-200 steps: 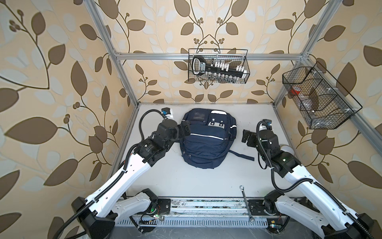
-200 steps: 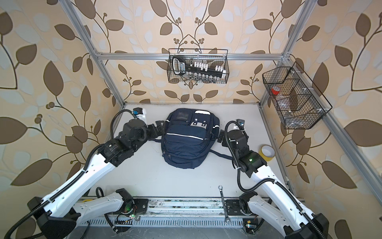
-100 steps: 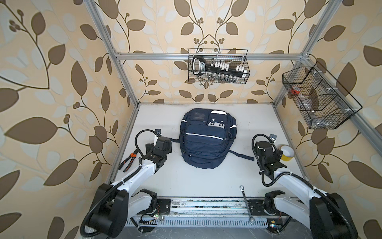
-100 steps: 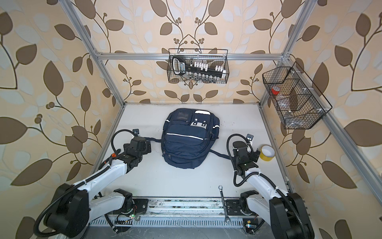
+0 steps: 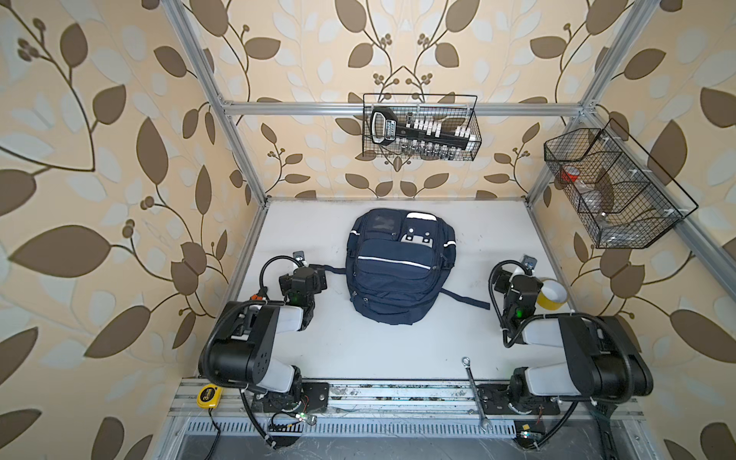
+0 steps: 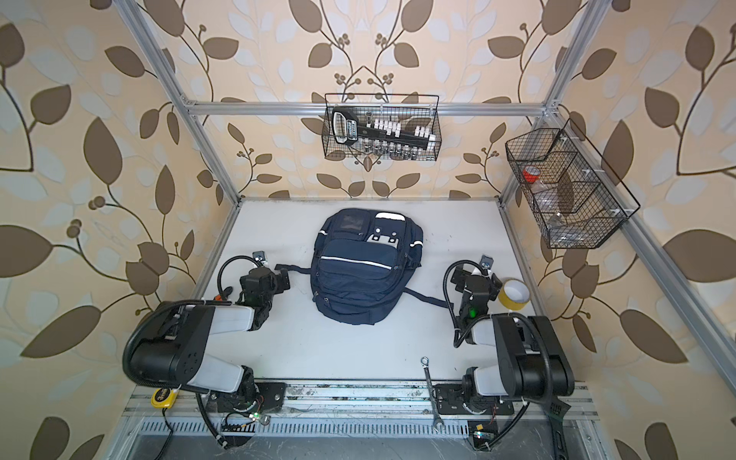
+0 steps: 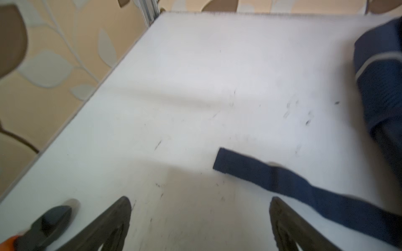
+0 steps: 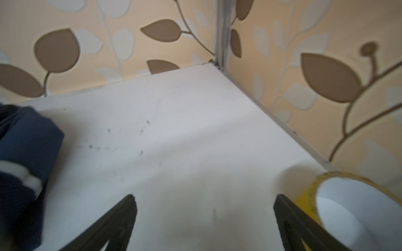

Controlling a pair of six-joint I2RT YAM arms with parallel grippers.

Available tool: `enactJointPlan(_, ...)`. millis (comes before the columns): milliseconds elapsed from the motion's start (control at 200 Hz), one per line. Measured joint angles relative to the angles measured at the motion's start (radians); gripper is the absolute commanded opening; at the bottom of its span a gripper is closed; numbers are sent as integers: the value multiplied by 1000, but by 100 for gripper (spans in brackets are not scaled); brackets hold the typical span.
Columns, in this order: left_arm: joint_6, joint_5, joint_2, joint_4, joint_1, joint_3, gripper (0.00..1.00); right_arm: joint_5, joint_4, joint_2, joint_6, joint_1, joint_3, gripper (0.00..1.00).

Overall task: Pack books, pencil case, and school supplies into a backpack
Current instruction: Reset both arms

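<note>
The navy backpack (image 5: 398,267) (image 6: 364,265) lies flat in the middle of the white table, pockets up, with its straps trailing out to both sides. My left gripper (image 5: 320,275) (image 7: 200,202) hovers low over the table to its left, open and empty, and a strap end (image 7: 261,171) lies just ahead of it. To the backpack's right is my right gripper (image 5: 507,275) (image 8: 204,200), also open and empty over bare table. An edge of the backpack (image 8: 21,152) shows in the right wrist view. No books, pencil case or school supplies show in any view.
A yellow tape roll (image 5: 551,294) (image 8: 348,206) stands just beside my right gripper. Orange-handled pliers (image 7: 43,223) lie beside my left gripper. A wrench (image 5: 474,390) and a yellow tape measure (image 5: 209,396) lie at the front rail. Wire baskets hang on the back wall (image 5: 420,127) and right wall (image 5: 613,187).
Both arms have drawn back from the backpack's sides toward the front and folded low. Both grippers stayed open. The backpack has not moved.
</note>
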Motion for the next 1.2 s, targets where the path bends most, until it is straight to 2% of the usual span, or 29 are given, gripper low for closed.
enactJointPlan(125, 2, 43, 10, 14, 14, 7, 99, -123, 51, 26, -25, -3, 0, 100)
enactJointPlan(295, 2, 72, 10, 33, 31, 19, 99, -182, 93, 24, -38, -5, 0, 100)
enactJointPlan(1200, 2, 80, 10, 44, 32, 19, 99, -208, 108, 24, -43, -5, 0, 100)
